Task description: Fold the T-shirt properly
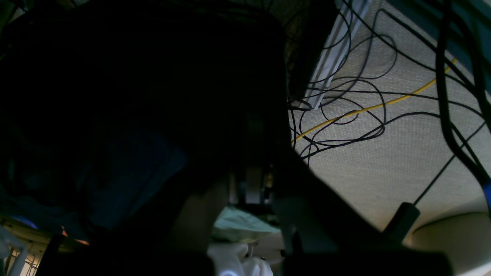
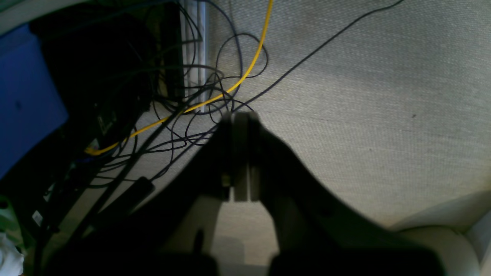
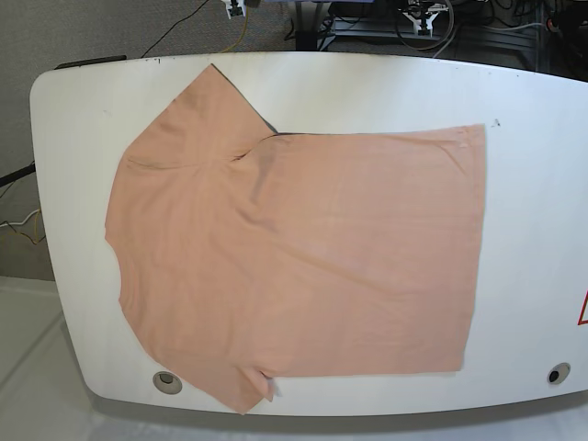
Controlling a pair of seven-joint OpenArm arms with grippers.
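T-shirt: the T-shirt [image 3: 294,257] is lying flat and spread on the white bench [image 3: 533,184], sleeves at the left, straight hem at the right.
Long axis: it is running left to right across the bench, so a fold probably needs to go along this line.
Left end effector [image 1: 253,184]: its jaws are pressing together, holding nothing, and it is pointing at the floor [image 1: 383,161] with cables [image 1: 345,111].
Right end effector [image 2: 241,153]: it is closed too and empty, over the same carpet.
Nearer arm: only the ends of both arms are showing at the top edge of the base view, so I cannot tell; I am judging both must first come up over the bench.
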